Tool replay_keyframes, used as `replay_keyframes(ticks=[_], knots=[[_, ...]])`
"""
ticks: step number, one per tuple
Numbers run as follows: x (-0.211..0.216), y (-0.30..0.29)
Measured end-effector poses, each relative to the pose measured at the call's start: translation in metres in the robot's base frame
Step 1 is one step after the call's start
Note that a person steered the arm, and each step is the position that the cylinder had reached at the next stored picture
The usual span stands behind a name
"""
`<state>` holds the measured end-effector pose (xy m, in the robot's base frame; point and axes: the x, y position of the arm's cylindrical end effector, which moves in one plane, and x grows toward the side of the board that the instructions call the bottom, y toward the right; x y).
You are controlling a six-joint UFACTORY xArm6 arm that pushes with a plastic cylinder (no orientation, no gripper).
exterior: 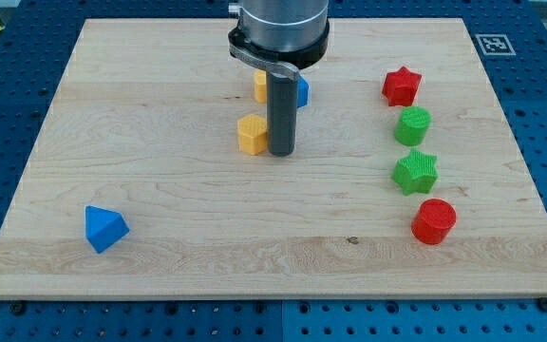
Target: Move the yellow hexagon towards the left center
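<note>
The yellow hexagon point(252, 134) lies on the wooden board point(160, 237) a little above the middle of the view. My tip point(282, 152) stands right against its right side, touching or nearly so. A second yellow block point(259, 85) sits above the hexagon, partly hidden behind the rod and the arm's head. A blue block point(302, 90) peeks out to the right of the rod at the same height.
A blue triangular block point(103, 228) lies at the lower left. Down the right side run a red star point(401, 85), a green round block point(412, 124), a green star point(415, 172) and a red round block point(434, 220).
</note>
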<state>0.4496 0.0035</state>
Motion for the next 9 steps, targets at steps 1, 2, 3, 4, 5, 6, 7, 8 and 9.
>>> replay_keyframes(ticks=[1,2,3,4,5,6,7,8,9], knots=[[-0.017,-0.008],[-0.028,-0.018],[-0.029,-0.029],[-0.029,-0.032],[-0.029,-0.035],[-0.029,-0.039],[-0.029,-0.045],[-0.029,-0.051],[-0.029,-0.058]])
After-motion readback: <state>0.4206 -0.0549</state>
